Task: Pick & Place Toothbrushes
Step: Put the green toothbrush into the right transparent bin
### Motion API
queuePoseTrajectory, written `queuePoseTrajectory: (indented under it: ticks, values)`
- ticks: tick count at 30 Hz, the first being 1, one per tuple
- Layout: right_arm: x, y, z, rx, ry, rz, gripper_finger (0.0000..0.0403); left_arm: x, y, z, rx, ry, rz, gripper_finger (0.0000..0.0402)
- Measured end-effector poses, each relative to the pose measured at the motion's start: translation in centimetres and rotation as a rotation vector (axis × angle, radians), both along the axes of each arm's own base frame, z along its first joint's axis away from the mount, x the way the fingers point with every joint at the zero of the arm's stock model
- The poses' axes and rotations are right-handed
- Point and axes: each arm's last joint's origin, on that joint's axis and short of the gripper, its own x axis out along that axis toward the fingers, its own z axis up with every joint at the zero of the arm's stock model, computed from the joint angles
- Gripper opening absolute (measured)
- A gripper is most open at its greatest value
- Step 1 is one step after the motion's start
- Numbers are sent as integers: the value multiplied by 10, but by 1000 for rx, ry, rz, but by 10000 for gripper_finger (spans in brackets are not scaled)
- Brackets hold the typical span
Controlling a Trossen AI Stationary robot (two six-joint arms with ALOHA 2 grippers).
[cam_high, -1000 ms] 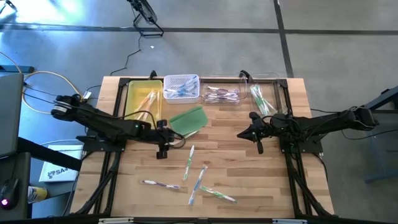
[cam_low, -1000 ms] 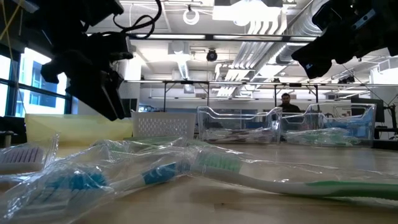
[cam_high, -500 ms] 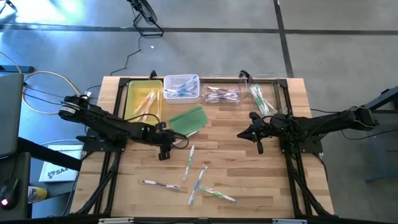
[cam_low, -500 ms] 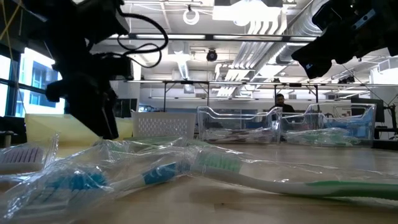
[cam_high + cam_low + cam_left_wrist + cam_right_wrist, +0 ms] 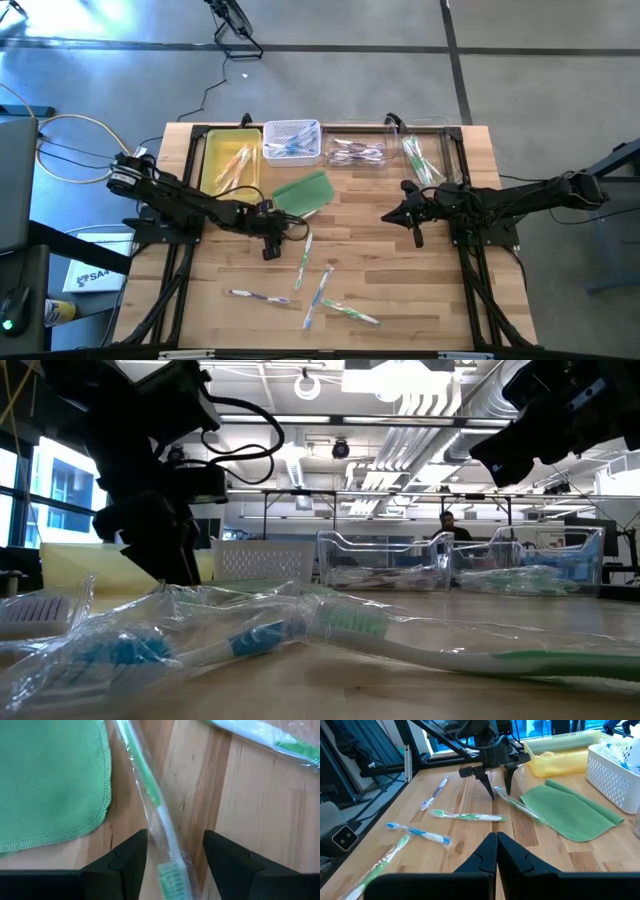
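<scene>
Left wrist view: left claw [image 5: 172, 857] open, fingers straddling a wrapped green toothbrush [image 5: 150, 795] on the table [image 5: 260, 815] — nothing gripped, right beside the green cloth [image 5: 50, 780]. High view: other toothbrushes [image 5: 320, 290] loose at 6 o'clock, more in bins [image 5: 293, 140] at 12. Right claw [image 5: 388, 217] shut, empty — hovers at 3 o'clock.

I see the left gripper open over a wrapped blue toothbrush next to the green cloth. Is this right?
Not quite: the toothbrush is green, not blue, as the left wrist view shows. The left gripper is indeed open over it, beside the green cloth.
</scene>
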Motion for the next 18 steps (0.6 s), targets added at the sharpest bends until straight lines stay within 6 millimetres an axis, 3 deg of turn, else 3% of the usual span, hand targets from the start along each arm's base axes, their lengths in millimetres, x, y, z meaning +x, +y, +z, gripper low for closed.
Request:
queuePoseTrajectory:
  ticks: [5,18]
  values:
    - [0,0,-2,-3,17,-7,2,0,0,0,-7,-1,2,182]
    - [-1,-1,-4,-12,43,-43,2,6,-2,2,-43,-73,-17,70]
